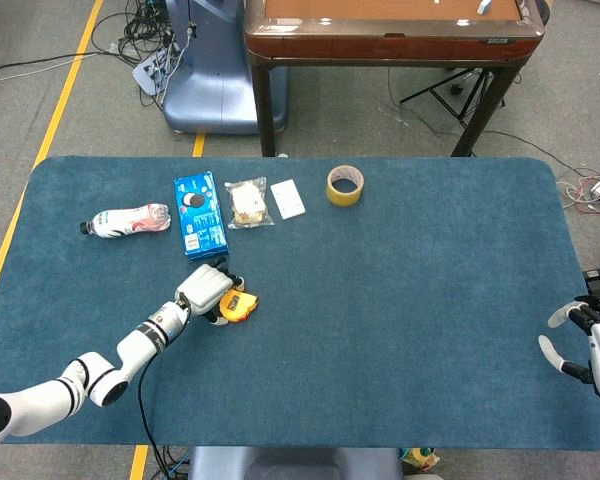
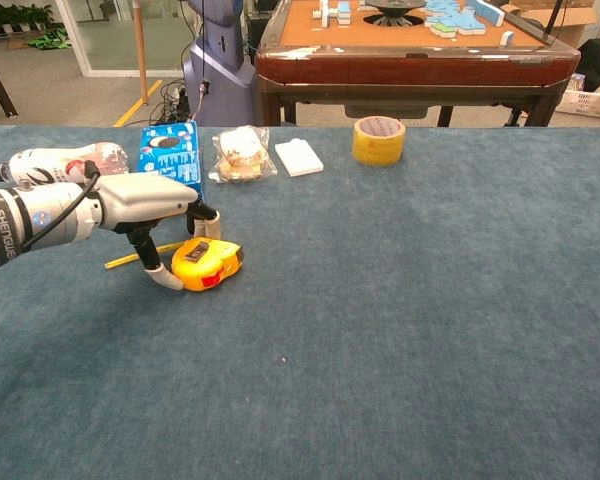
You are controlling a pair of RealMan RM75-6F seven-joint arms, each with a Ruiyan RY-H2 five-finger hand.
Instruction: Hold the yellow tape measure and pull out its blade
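The yellow tape measure (image 1: 241, 305) (image 2: 209, 263) lies on the blue table cloth, left of centre. My left hand (image 1: 204, 288) (image 2: 148, 203) reaches it from the left. Its thumb (image 2: 164, 277) curls against the near side of the case and a finger (image 2: 209, 222) sits against the far side, so the case is pinched between them. A short length of yellow blade (image 2: 130, 258) sticks out to the left under the hand. My right hand (image 1: 588, 345) hangs at the table's right edge, far from the tape measure, fingers spread and holding nothing; the chest view does not show it.
Behind the left hand lie a blue box (image 1: 199, 212) (image 2: 170, 152), a plastic bottle (image 1: 126, 221) (image 2: 52, 162), a bagged snack (image 1: 248, 203) (image 2: 241, 153), a white card (image 1: 288, 198) (image 2: 299, 157) and a roll of yellow tape (image 1: 344, 185) (image 2: 378, 139). A wooden table (image 1: 390, 40) stands beyond.
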